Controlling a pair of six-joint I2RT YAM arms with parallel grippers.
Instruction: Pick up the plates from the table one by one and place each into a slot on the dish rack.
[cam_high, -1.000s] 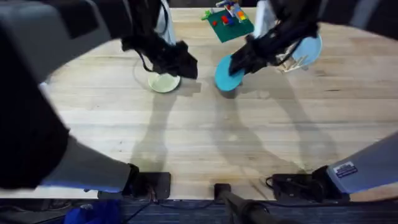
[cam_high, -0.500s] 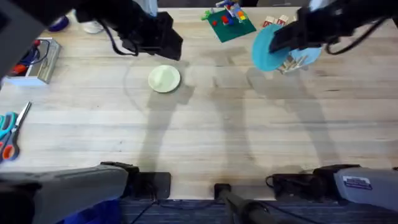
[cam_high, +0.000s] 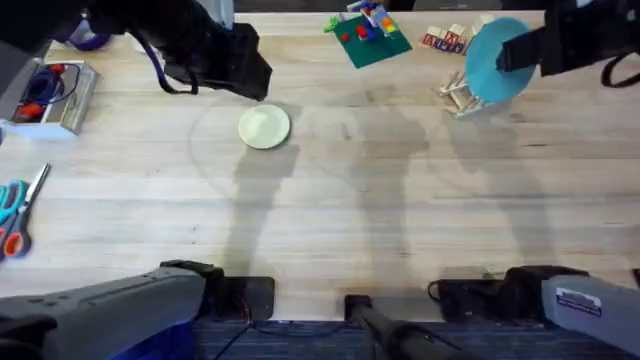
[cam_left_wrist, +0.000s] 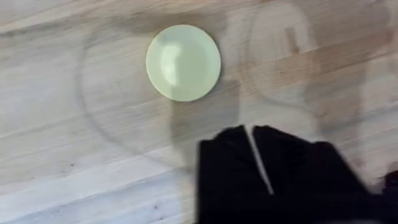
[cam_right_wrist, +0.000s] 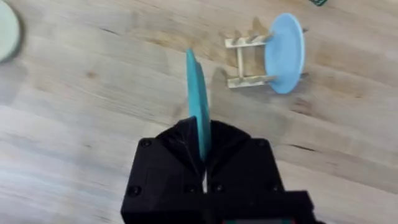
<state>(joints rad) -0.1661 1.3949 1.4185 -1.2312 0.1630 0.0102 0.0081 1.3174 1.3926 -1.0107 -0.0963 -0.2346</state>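
Teal plate (cam_right_wrist: 198, 102), thin flat disc, pinched edge-on in my right gripper (cam_right_wrist: 204, 163) above the table (cam_high: 400, 200). Peg rack (cam_right_wrist: 249, 59) holds light blue plate (cam_right_wrist: 285, 53). Cream plate (cam_high: 265, 127) at 11 o'clock; left gripper (cam_left_wrist: 252, 140) closed, empty.

Your right gripper (cam_right_wrist: 202, 155) is clamped on the teal-blue plate (cam_right_wrist: 198, 99), which stands edge-on between the black fingers and projects straight ahead of the fingertips. In the overhead view, your right arm reaches in from the right side, raised above the table, with the gripper (cam_high: 510, 57) at its end. Your left gripper (cam_left_wrist: 252, 140) is held above the table; its fingers are nearly together, with a thin gap between them and nothing gripped.
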